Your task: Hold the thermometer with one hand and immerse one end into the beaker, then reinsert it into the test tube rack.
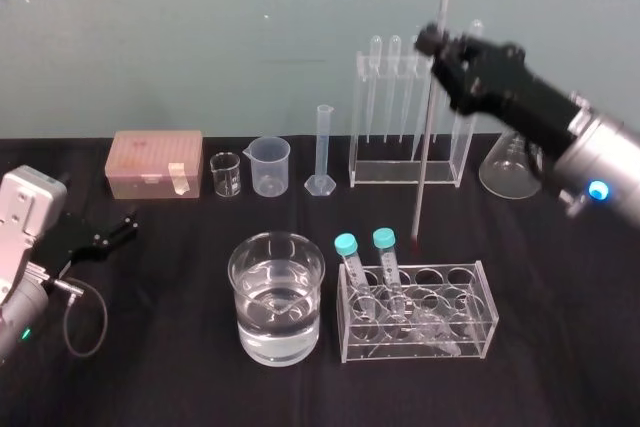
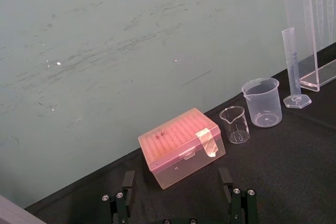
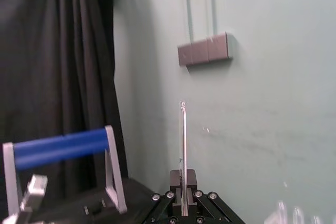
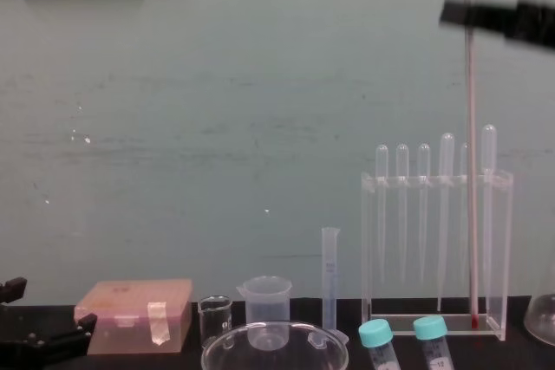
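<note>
The right gripper [image 1: 438, 47] is raised at the back right, above the test tube rack [image 1: 400, 173], with its fingers clamped together on the thermometer [image 1: 430, 117] near the rod's upper end. In the right wrist view the rod [image 3: 183, 145] rises straight up out of the closed fingers [image 3: 176, 181]. The left gripper [image 1: 115, 232] rests low at the left edge of the black table [image 1: 180, 367], fingers apart with nothing between them (the left wrist view looks past them at a pink box [image 2: 181, 148]).

The rack stands at the back of the table with bulb-topped pipettes hanging in its top bar. In front of it, toward the middle, the beaker [image 1: 277, 297] sits partly filled with clear liquid, just beside a low tube holder [image 1: 418, 312] that carries two teal-capped tubes.

The thermometer hangs nearly upright. In the head view its red lower tip lies in front of the rack's base, behind the low holder and well apart from the beaker.
</note>
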